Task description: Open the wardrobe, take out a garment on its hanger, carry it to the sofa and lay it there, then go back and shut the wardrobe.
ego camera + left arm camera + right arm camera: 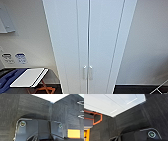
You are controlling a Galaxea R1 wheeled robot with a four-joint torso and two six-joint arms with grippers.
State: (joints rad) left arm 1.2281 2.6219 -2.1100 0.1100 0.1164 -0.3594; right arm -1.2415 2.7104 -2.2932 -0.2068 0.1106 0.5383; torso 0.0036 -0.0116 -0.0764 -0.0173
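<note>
The wardrobe [87, 37] stands straight ahead, tall, narrow and white. Both full-height doors are shut and meet at a thin centre seam. The two small vertical handles [84, 72] sit side by side low on the doors. In the left wrist view the wardrobe's white foot [53, 97] shows beyond dark carpet. The right wrist view looks along the white door panels [115, 102] from low down. Both wrists hang low over the carpet in front of the wardrobe. The garment, the hanger and the sofa are hidden.
Left of the wardrobe a small table with a white top [28, 77] and orange legs [46, 88] carries a blue cloth [7, 78]. A white wire rack [161, 88] pokes in at the lower right. Dark carpet [134, 119] covers the floor.
</note>
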